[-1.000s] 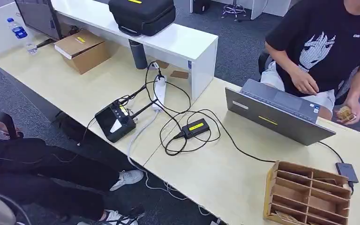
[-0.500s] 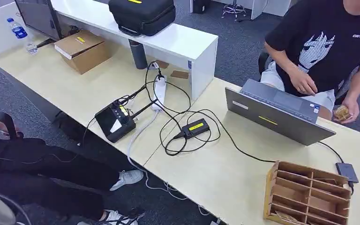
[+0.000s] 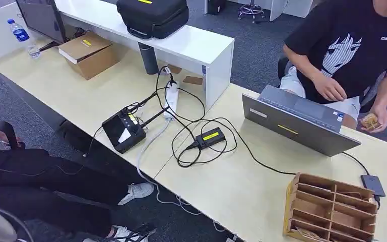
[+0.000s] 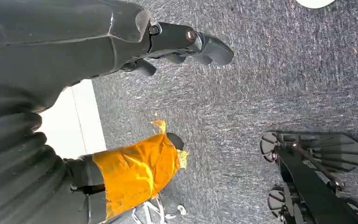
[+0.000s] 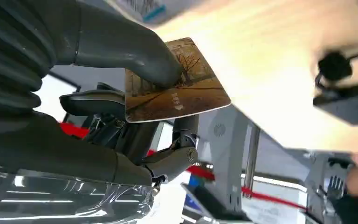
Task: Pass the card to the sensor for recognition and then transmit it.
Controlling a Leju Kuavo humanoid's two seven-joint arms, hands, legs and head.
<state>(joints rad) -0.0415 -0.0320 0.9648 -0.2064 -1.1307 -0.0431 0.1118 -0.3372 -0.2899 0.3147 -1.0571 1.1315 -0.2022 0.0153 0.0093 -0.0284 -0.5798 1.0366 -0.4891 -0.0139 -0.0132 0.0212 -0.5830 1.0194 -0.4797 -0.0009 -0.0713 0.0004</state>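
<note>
Thumb of right hand (image 5: pixel 121 88) hides part of card (image 5: pixel 177 88); desk (image 5: pixel 279 70) & sensor (image 5: pixel 345 100) blurred.

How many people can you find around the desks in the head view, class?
2: one person in a black printed T-shirt sits behind the laptop; another person in black trousers sits below the desk edge.

card (image 5: pixel 177 88): brown autumn-tree picture
left hand (image 4: pixel 135 168): orange tape on thumb
laptop (image 3: pixel 297 123): grey, yellow strip
desk (image 3: pixel 242 191): pale wood
</note>
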